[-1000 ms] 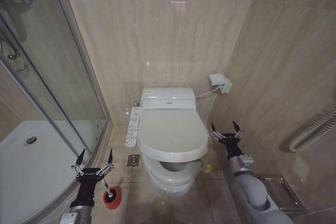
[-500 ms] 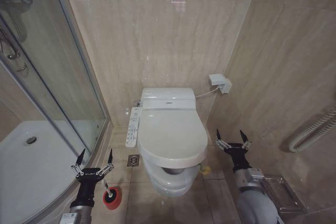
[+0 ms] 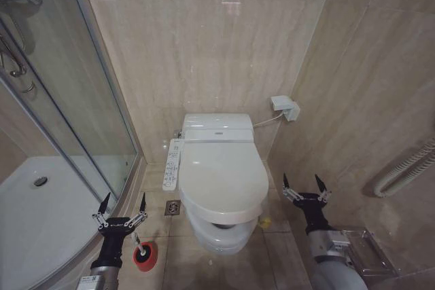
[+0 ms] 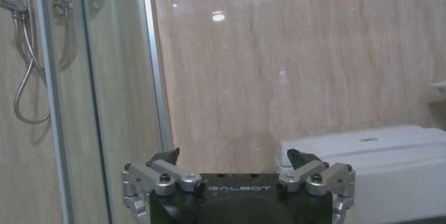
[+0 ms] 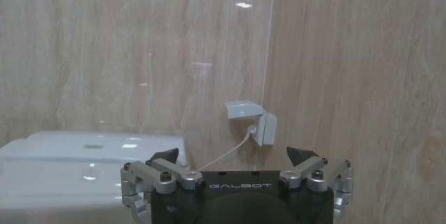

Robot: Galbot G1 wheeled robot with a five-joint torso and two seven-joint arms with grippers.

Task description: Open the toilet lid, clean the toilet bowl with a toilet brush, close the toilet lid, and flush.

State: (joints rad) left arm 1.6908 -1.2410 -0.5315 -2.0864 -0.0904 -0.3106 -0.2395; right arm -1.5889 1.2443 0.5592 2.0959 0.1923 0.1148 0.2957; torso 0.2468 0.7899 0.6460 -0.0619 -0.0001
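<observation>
Toilet lid (image 3: 223, 171): lowered over the toilet bowl (image 3: 221, 237) — a dark gap shows under its front edge, so it looks not quite flat down.
Toilet bowl: white, standing against the tiled wall, its rounded front showing below the lid.
Tank (image 3: 217, 128): white, behind the lid; seen too in both wrist views.
Toilet brush (image 3: 141, 252): standing in its red holder (image 3: 145, 257) on the floor, to the left of the bowl, just beside the shower tray (image 3: 47, 215).
Left gripper (image 3: 122, 203): raised above the brush and holder, fingers spread apart, holding nothing.
Right gripper (image 3: 305, 186): to the right of the bowl, apart from the lid's edge — fingers spread wide, holding nothing.
Wall socket (image 3: 285, 107): on the right wall, a cable running to the tank.
</observation>
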